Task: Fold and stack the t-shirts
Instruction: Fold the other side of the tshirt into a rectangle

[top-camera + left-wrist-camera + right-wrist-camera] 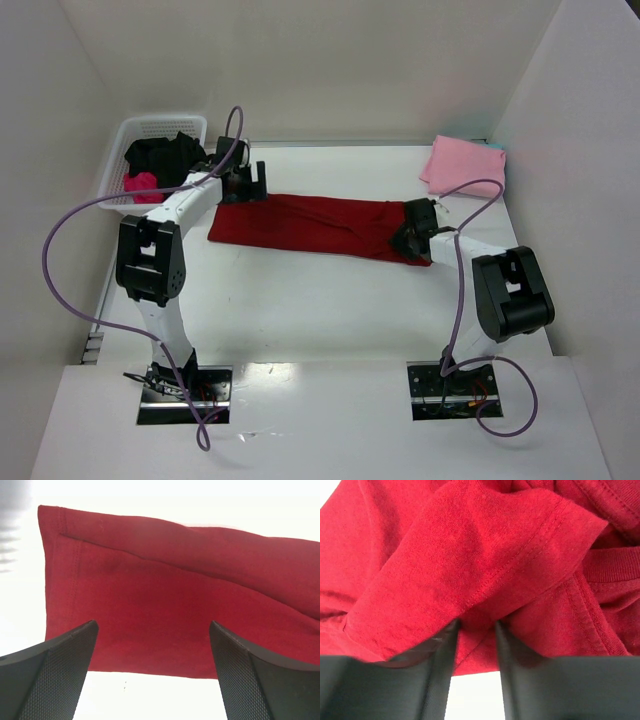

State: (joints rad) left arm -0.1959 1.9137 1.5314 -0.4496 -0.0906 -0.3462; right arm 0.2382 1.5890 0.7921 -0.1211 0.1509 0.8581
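A dark red t-shirt lies as a long folded strip across the middle of the table. My left gripper is open over its left end; in the left wrist view the hem of the shirt lies between my spread fingers, with the gripper's centre over the cloth. My right gripper is at the shirt's right end. In the right wrist view it is closing on a fold of red cloth that drapes over the fingertips. A light pink folded t-shirt lies at the back right.
A white basket at the back left holds a black shirt and a magenta one. White walls close in the table on the left, back and right. Purple cables loop off both arms.
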